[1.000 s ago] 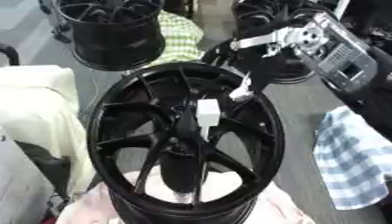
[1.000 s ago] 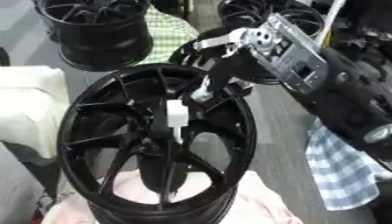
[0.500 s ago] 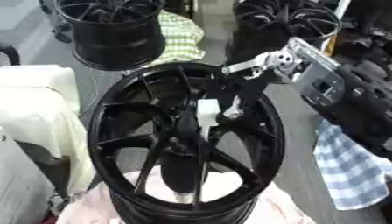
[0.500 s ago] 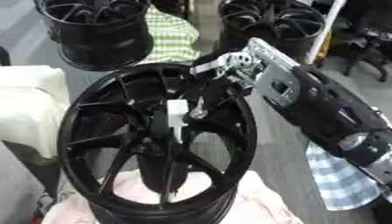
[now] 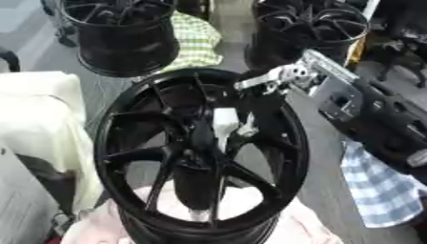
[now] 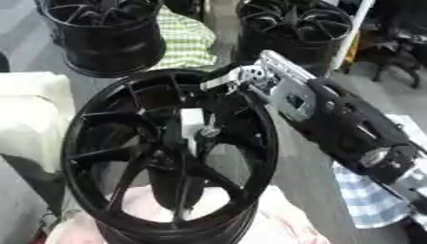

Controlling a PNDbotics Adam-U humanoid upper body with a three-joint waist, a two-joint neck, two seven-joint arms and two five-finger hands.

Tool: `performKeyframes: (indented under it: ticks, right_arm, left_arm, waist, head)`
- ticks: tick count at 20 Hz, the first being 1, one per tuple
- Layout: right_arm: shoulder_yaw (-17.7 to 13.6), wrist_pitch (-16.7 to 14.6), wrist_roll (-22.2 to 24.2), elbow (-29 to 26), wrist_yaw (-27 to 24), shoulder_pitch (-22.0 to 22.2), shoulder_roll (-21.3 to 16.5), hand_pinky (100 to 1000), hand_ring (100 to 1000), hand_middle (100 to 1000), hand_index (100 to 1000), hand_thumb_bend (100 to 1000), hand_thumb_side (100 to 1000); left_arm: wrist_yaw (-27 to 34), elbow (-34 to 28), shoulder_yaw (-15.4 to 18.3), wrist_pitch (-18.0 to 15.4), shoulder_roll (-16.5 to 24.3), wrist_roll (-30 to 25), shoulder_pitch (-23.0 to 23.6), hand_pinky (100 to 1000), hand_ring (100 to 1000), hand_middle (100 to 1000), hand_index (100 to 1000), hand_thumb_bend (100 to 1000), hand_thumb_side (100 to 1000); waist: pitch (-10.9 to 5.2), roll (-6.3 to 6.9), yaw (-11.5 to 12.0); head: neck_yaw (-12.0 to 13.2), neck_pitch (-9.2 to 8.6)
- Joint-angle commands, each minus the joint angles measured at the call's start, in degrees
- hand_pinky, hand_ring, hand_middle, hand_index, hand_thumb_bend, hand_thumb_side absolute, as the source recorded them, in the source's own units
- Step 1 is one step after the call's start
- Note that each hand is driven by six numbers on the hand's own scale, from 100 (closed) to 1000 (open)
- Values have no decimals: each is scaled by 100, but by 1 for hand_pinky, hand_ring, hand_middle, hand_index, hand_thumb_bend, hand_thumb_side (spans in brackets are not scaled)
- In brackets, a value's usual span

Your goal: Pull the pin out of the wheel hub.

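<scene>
— Grey workshop floor [image 5: 330,190] underfoot, with two more black rims [image 5: 125,33] parked at the far edge and a green checked cloth [image 5: 196,40] between them. Nearest and biggest?

— Black wheel hub [image 5: 200,152], lying face up in the middle on a pale pink cloth [image 5: 288,228]. Spokes fanning out from a dark centre. Cream padding [image 5: 37,128] to its left, blue checked cloth [image 5: 380,190] to its right.

— And the arm?

— Coming in from the upper right, black with silver plates. Right hand [image 6: 238,83] reaching over the far rim of the hub, silver fingers [image 5: 259,82] pointing left and down toward the centre.

— Holding anything?

— Cannot tell; fingertips lost against the black spokes. Looks close to the pin, touching or not unclear.

— Where is the pin?

— Pin [image 5: 225,121] standing upright at the hub's centre, just below and left of the hand. White, blocky top, narrower below, bright against the black metal.

— Left hand?

— Nowhere visible.
</scene>
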Motion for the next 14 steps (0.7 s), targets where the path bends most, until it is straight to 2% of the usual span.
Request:
performKeyframes:
  ticks: [1, 4, 6, 7, 8, 9, 14]
  right_arm:
    - [-28, 13, 21, -49, 26, -149, -43, 778, 793, 782, 851, 359, 367]
    - [-44, 13, 21, -118, 24, -175, -25, 742, 745, 725, 789, 324, 348]
    - [-92, 13, 21, -203, 36, -194, -34, 703, 692, 649, 726, 245, 303]
    - [-125, 16, 21, -256, 53, -203, -44, 664, 640, 600, 678, 160, 256]
    - [-152, 19, 21, -308, 71, -208, -55, 659, 633, 594, 673, 145, 248]
    - [-185, 20, 21, -363, 92, -214, -68, 616, 592, 550, 624, 100, 190]
    - [-384, 49, 21, -646, 38, -253, -224, 593, 573, 531, 606, 100, 180]
  left_arm:
    - [-2, -88, -30, 56, 29, -70, -62, 433, 100, 454, 753, 100, 700]
    - [-2, -89, -33, 69, 25, -70, -64, 433, 100, 453, 751, 100, 701]
    - [-1, -93, -44, 81, 22, -70, -65, 435, 100, 454, 751, 100, 701]
    - [1, -97, -49, 88, 21, -70, -66, 436, 100, 455, 752, 100, 702]
    - [3, -101, -54, 96, 20, -70, -66, 436, 100, 455, 752, 100, 702]
    - [6, -106, -58, 103, 18, -70, -66, 438, 100, 456, 752, 100, 702]
    - [19, -120, -70, 142, 19, -70, -58, 440, 100, 457, 753, 100, 704]
  waist:
    - [-38, 34, 9]
    - [-41, 33, 15]
    - [-45, 29, 17]
    - [-46, 28, 17]
    - [-47, 27, 17]
    - [-48, 26, 16]
    - [-62, 20, -7]
  head:
    - [-23, -12]
    - [-31, -12]
    - [-29, -12]
    - [-24, -12]
    - [-20, -12]
    - [-15, -12]
    - [5, -12]
